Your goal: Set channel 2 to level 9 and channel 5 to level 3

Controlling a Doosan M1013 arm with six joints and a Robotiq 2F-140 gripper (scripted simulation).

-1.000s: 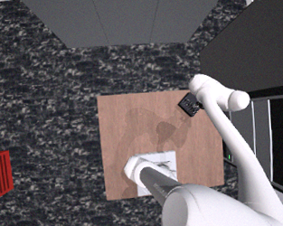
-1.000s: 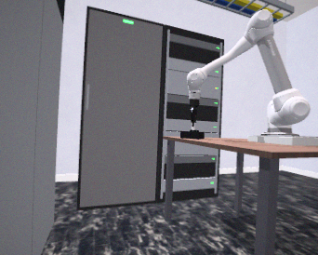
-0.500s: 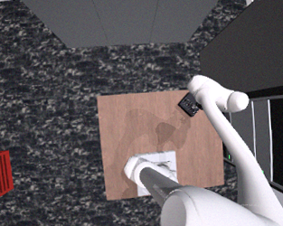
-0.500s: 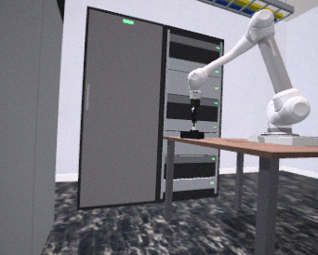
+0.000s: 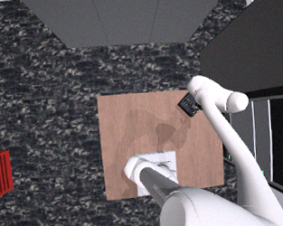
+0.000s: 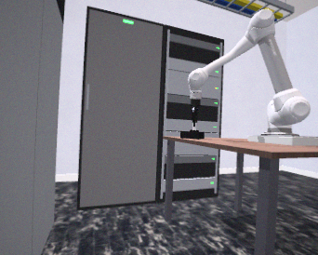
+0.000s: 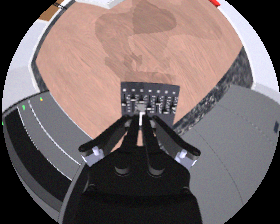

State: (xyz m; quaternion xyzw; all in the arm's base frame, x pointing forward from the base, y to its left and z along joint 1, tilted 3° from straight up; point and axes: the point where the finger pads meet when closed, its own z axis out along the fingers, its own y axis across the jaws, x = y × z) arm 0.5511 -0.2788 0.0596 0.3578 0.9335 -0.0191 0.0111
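Note:
The lighting desk (image 7: 150, 100) is a small black box with a row of faders, near the far corner of the wooden table (image 5: 161, 141). It also shows in the overhead view (image 5: 188, 105) and in the side view (image 6: 192, 135). My gripper (image 7: 140, 108) is shut, its fingertips together and pointing down at a fader near the middle of the row. In the side view the gripper (image 6: 195, 125) hangs straight down, its tips just above the desk's top. I cannot read the fader levels or tell whether the tips touch a fader.
The arm's white base (image 5: 155, 169) stands at the near table edge. A server rack (image 6: 192, 112) and a grey cabinet (image 6: 121, 112) stand behind the table. A red crate (image 5: 0, 174) lies on the floor at the left.

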